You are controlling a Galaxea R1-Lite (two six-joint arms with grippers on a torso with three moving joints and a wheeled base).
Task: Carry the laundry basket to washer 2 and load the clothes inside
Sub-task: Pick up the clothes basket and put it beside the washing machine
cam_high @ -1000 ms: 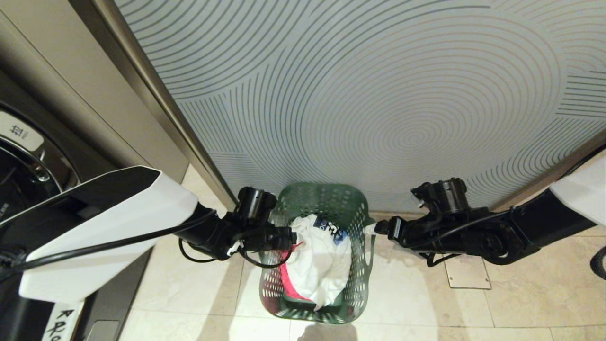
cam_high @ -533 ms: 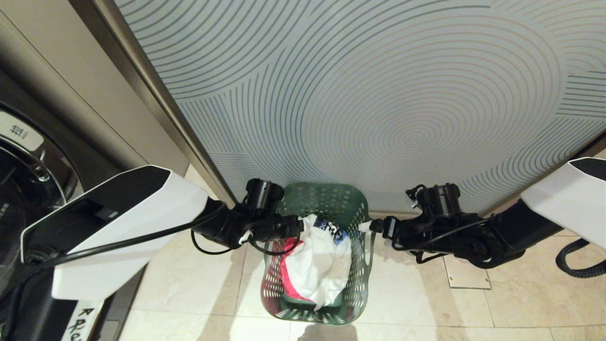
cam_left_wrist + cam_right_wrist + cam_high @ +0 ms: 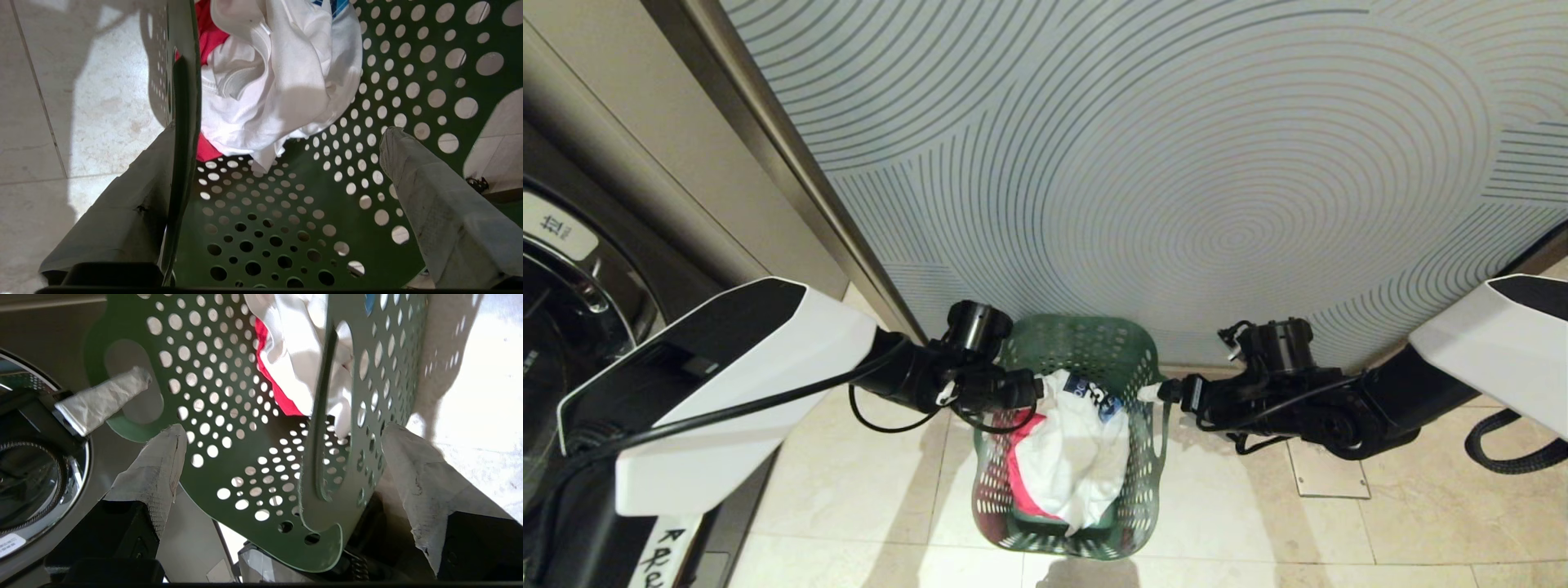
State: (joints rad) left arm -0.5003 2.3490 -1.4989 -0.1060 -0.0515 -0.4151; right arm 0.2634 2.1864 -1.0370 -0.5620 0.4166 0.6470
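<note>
Head view, washing machine (image 3: 564,294) left, patterned glass panel (image 3: 1176,163) ahead

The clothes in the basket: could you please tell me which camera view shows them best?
The head view: the clothes lie unobstructed in the laundry basket, white, blue patch and pink-red all visible. The left wrist view crops them at its edge; the right wrist view shows only slivers past the basket wall.

Right gripper (image 3: 282,457) open wide – taped fingers (image 3: 153,469) straddling the green laundry basket's (image 3: 229,428) near wall and handle loop. White and red clothes (image 3: 286,363) bundled inside. Far handle hole has the other gripper's taped finger (image 3: 102,400) in front of it. Chrome-rimmed washer door (image 3: 39,473) behind – label unreadable, possibly washer 2.
</note>
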